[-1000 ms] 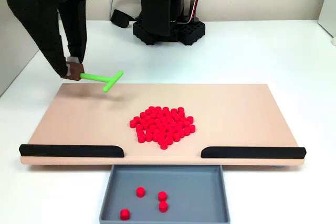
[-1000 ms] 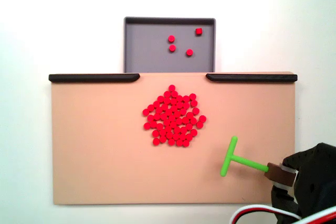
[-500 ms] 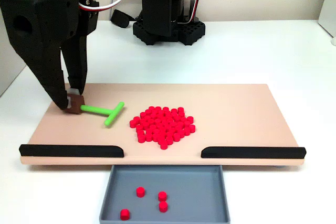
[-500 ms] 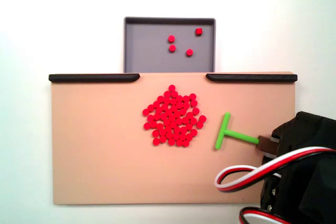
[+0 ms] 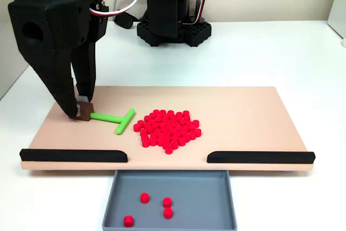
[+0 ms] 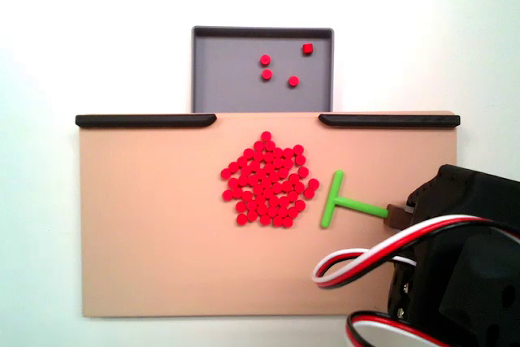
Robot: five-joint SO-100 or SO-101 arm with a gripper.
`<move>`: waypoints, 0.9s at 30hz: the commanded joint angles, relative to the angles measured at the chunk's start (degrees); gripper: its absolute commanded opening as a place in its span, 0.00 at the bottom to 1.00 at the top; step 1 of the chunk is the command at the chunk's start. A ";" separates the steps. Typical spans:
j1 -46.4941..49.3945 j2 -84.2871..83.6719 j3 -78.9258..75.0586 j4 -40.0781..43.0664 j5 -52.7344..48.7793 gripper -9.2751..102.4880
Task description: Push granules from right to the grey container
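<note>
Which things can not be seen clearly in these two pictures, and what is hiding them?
- Gripper: its fingertips around the green stick's brown end block look shut, but in the top-down fixed view the arm body and cables cover them.
- Grey container: its near edge is cut off by the front fixed view's bottom edge.
- Granules: too small and crowded to count.

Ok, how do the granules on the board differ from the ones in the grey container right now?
The granules on the board are many, packed into one tight cluster; the granules in the grey container are four, lying apart. The board cluster sits beside the green stick held by the gripper; the four in the grey container lie far from it. Both are small red beads.
</note>
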 commanded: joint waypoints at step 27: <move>-2.99 -0.88 -4.39 0.35 6.33 0.08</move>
